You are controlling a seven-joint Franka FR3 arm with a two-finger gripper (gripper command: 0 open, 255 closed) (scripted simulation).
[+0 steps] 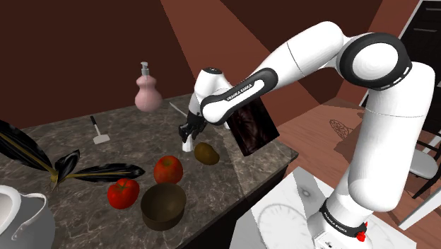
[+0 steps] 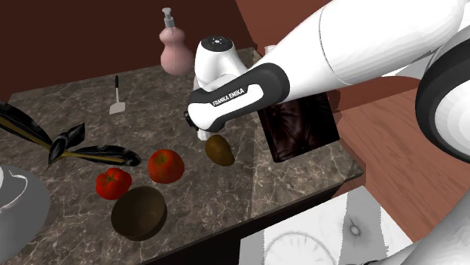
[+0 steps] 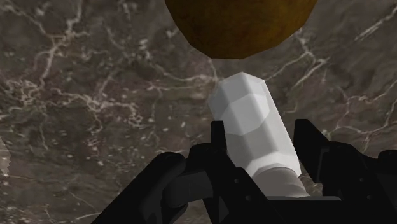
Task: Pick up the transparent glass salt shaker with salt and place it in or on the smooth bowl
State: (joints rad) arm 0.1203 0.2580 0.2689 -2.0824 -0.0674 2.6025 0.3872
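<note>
The salt shaker (image 1: 188,148), drawn plain white rather than clear, was seen standing on the dark marbled table (image 1: 85,152), toward the edge at the shoulder view's right and just beside a brown kiwi (image 1: 206,153). The end effector (image 3: 257,137) was set narrow, its two black fingers (image 3: 219,137) brought in on opposite sides of the faceted body, which was judged to be clasped between them, although no lift off the table could be made out. If glass, as the task words it, the shaker was judged to be stiff, smooth and rather slippery, light for its size, and liable to crack or chip if squeezed hard or dropped. Some shifting of weight would be expected from loose salt inside if the shaker were tipped. The straight, flat-sided body was judged the best place to be taken hold of, with the pads laid flat on two opposite facets around mid-height, rather than on the narrower end nearest the palm. The dark brown bowl (image 1: 164,216) was seen near the table's front edge, well apart from the shaker, with a red apple (image 1: 168,169) lying between them. A firm but gentle grip and an upright carry were judged to be called for.
</note>
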